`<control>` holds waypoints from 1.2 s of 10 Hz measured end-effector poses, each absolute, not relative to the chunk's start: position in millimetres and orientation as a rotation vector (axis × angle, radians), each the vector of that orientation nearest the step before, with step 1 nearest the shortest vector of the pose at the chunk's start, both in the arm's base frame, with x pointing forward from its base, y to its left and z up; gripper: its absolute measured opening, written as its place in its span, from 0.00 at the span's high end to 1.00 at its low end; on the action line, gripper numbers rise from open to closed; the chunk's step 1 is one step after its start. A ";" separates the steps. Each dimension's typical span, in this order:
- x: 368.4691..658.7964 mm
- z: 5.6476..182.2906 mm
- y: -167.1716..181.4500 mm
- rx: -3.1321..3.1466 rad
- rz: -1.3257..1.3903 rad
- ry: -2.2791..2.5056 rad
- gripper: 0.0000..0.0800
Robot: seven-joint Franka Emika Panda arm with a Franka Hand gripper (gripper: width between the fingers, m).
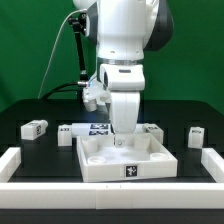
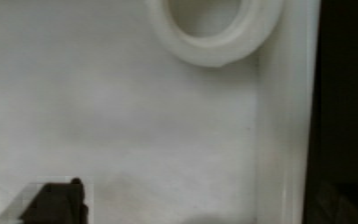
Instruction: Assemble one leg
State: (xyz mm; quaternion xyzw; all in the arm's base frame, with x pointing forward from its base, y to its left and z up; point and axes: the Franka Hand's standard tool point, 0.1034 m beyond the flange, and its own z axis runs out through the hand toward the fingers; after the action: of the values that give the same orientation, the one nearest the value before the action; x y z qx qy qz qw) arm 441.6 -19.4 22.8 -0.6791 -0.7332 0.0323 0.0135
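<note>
While the gripper (image 1: 120, 138) is held astride a wall of the tray-like part (image 1: 100, 168), the fingers are open.
The leg (image 1: 35, 128) is seen loose at the exterior view's left; square alignment with the round socket (image 2: 215, 30) is advised.

Tool (image 1: 122, 136), one tip inside the tray-like part (image 1: 105, 168) and the other outside its wall, gripper open, marker board (image 1: 95, 129) toward the far edge of the surface (image 1: 40, 146) half covered by the arm, wrist view blurred, white ring (image 2: 211, 54) cut off at the frame
</note>
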 end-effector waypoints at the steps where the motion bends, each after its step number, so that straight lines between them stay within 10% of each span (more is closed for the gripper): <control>1: 440.3 21.2 -21.2 -2.118 0.105 -2.277 0.19; 7: 438.8 9.1 -21.7 -2.113 0.080 -2.280 0.19; 12: 439.0 9.2 -21.7 -2.114 0.080 -2.280 0.91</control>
State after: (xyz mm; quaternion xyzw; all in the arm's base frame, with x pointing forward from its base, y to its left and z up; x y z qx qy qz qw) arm 439.0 -21.7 9.2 -0.6796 -0.7329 0.0257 0.0159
